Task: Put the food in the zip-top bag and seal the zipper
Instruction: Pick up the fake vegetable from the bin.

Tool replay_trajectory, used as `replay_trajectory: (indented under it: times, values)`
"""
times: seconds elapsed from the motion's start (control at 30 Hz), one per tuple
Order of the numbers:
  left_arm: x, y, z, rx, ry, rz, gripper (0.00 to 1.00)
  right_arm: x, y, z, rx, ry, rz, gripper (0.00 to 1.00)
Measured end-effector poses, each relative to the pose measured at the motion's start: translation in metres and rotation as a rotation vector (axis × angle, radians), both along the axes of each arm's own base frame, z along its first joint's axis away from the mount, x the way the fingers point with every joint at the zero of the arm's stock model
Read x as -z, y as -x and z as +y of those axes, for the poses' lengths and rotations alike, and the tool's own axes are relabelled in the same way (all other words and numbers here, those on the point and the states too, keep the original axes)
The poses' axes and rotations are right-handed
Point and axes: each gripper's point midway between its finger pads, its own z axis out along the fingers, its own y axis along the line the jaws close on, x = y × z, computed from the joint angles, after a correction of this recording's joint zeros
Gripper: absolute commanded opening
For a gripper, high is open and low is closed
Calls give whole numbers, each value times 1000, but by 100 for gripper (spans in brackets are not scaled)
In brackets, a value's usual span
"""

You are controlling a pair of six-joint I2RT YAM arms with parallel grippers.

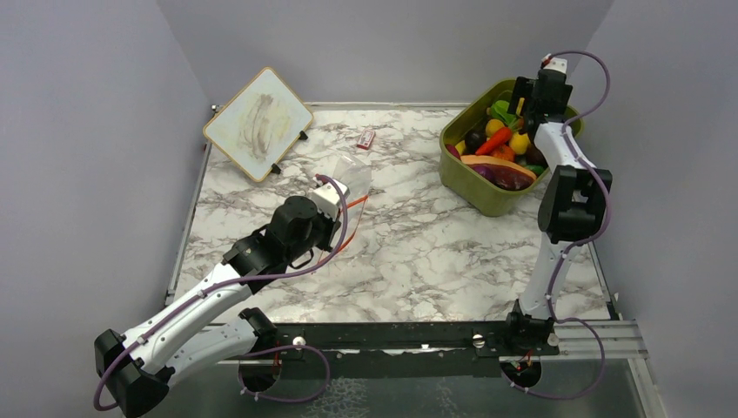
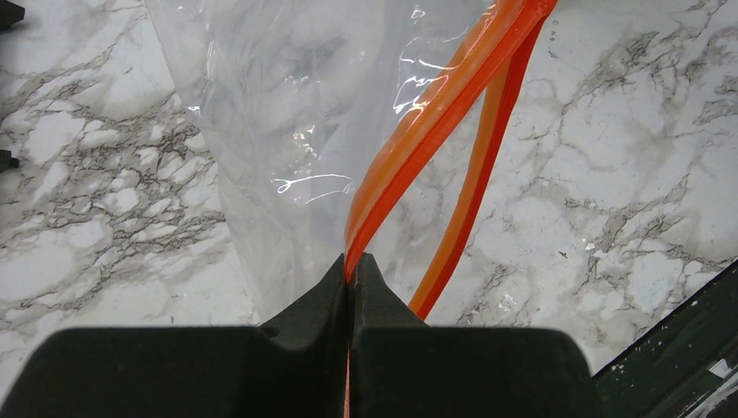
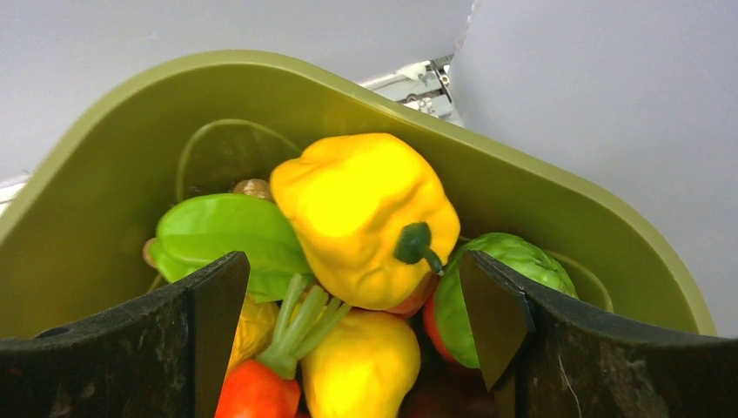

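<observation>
Here's the left gripper clenched on one strip of the orange zipper, with the clear bag draping onto the counter at centre-left of the overhead view. It looks floppy and slick, so the stiffer strip is the hold. At upper right the right gripper is spread wide and empty over the green tub. The yellow pepper looks light, hard and smooth: take it across the middle.
</observation>
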Motion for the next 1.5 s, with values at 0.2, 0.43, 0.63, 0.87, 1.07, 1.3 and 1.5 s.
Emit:
replay_trajectory:
  times: [0.2,0.43,0.63,0.87,1.07,1.3,1.5]
  values:
    - [0,-1,1,-6,0,0,0,10,-5,-21,-1,-21,-16,93]
    - [2,-5,6,-24,-1,5,0,16,-20,-22,-55,-48,-45,93]
    - [4,-7,9,-36,-2,9,0,25,-29,-14,-110,-72,-42,86]
    - [3,-8,11,-42,1,7,0,26,-30,-12,-141,-92,-45,65]
    - [-1,-9,16,-59,14,-8,0,22,-18,-6,-146,-124,-46,51]
    - [-6,-10,22,-73,33,-24,0,-17,32,17,-176,-202,-107,48]
    - [-1,-9,18,-56,32,-2,0,-48,59,38,-230,-270,-161,48]
